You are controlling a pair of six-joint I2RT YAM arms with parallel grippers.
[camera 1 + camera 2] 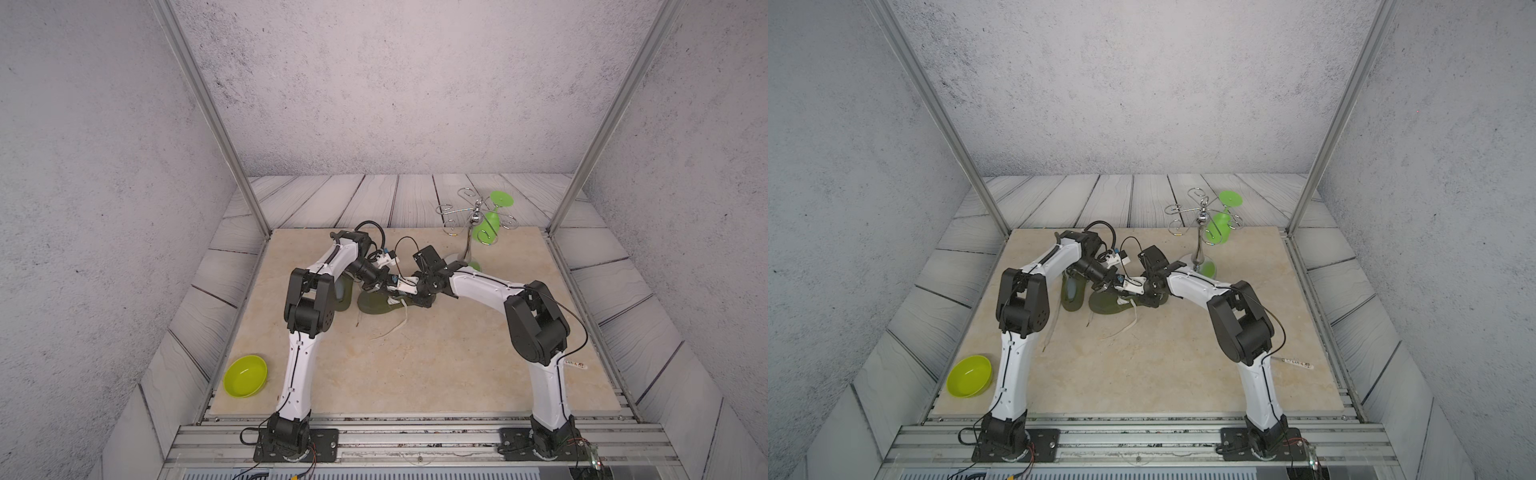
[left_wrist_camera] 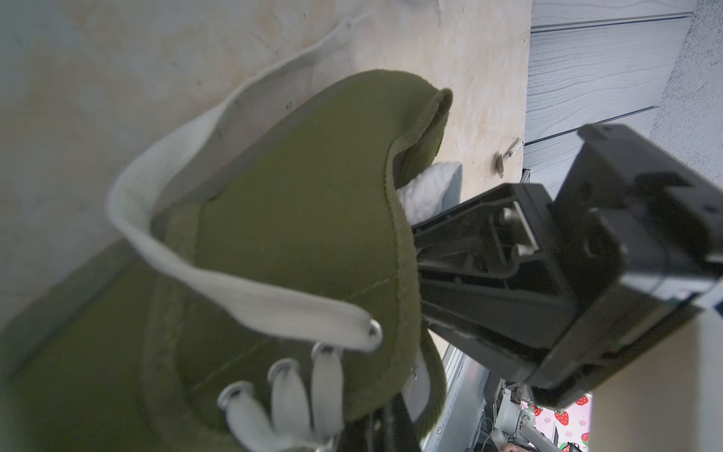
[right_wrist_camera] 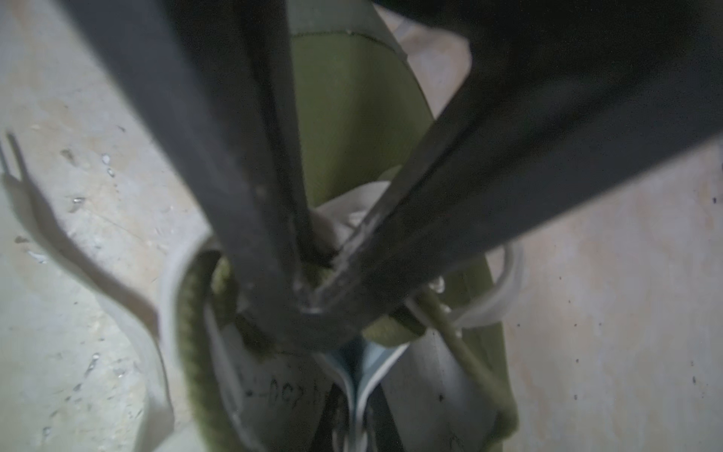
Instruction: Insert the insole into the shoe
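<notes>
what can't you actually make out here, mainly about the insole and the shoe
- Left wrist view: only a corner of the white quilted insole shows; the olive-green suede shoe hides the rest.
- Both top views: the black wrists cover the shoe's opening.
- Right wrist view: the left jaws, shut and blurred, fill the middle; what they pinch is unclear.
- A top view: the second green shoe sits partly behind the left arm.

Beige tabletop (image 1: 436,374) with shoe (image 1: 374,306), bowl (image 1: 245,376), rack (image 1: 476,216)
</notes>
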